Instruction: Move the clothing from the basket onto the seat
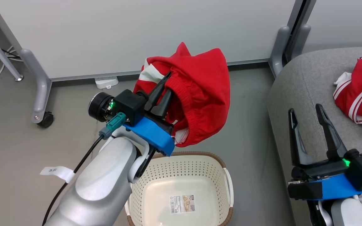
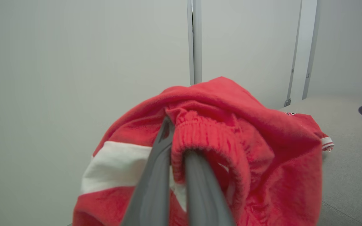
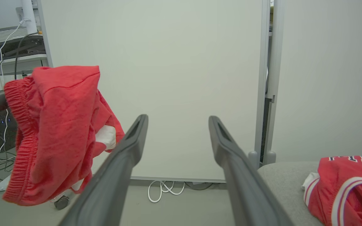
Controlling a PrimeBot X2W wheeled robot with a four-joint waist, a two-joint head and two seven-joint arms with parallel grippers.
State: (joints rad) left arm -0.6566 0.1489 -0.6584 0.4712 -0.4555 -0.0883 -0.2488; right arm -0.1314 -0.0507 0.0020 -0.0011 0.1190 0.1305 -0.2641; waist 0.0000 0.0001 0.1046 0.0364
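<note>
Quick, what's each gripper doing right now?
Left gripper: shut on the red shorts, held in the air.
Right gripper: open, holding nothing.

Left arm: pale forearm rises from lower left of the head view, wrist angled up and to the right. Left end effector: dark fingers pressed together, pinching the elastic waistband of the red shorts, which hang from it in the air. Right end effector: low at lower right, fingers pointing up, spread wide, nothing between them
</note>
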